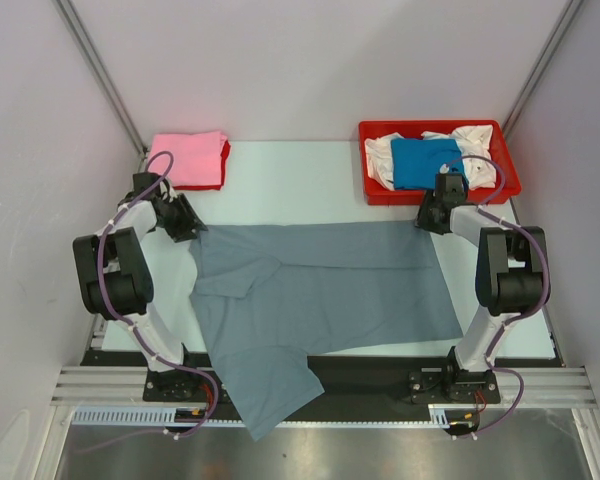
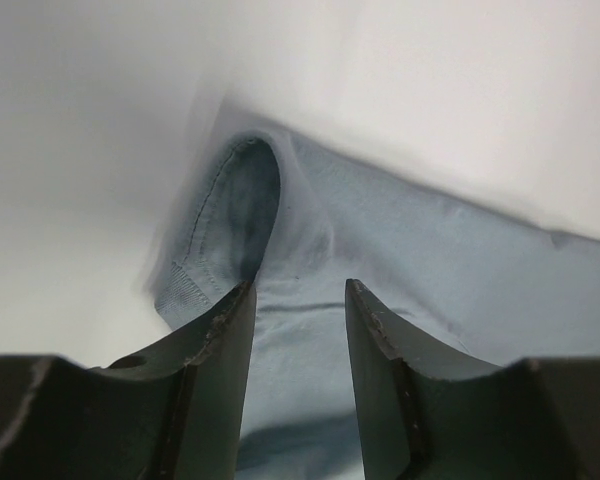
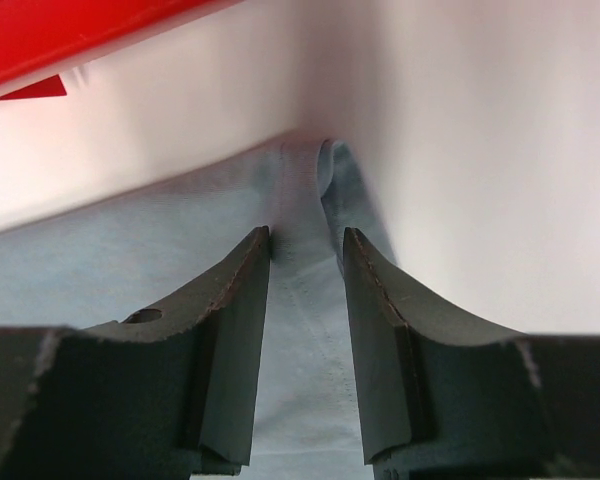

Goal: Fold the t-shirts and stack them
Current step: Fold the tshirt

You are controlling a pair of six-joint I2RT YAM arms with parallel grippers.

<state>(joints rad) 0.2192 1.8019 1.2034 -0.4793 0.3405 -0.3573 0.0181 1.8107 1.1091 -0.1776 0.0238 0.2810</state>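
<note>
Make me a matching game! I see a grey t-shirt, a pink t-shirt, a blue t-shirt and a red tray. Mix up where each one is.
Things:
1. grey t-shirt
2. pink t-shirt
3. blue t-shirt
4. red tray

Places:
A. far right corner
B. folded, far left corner
C. spread out in the middle
D. lying inside the tray

Pairs: 1-C, 2-B, 3-D, 4-A

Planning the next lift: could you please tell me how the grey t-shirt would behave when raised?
Probably floppy: the grey t-shirt lies creased, one part draped over the near edge of the table, so it should sag. Likely light: cloth bunches into a fold by the left pincer.
</note>
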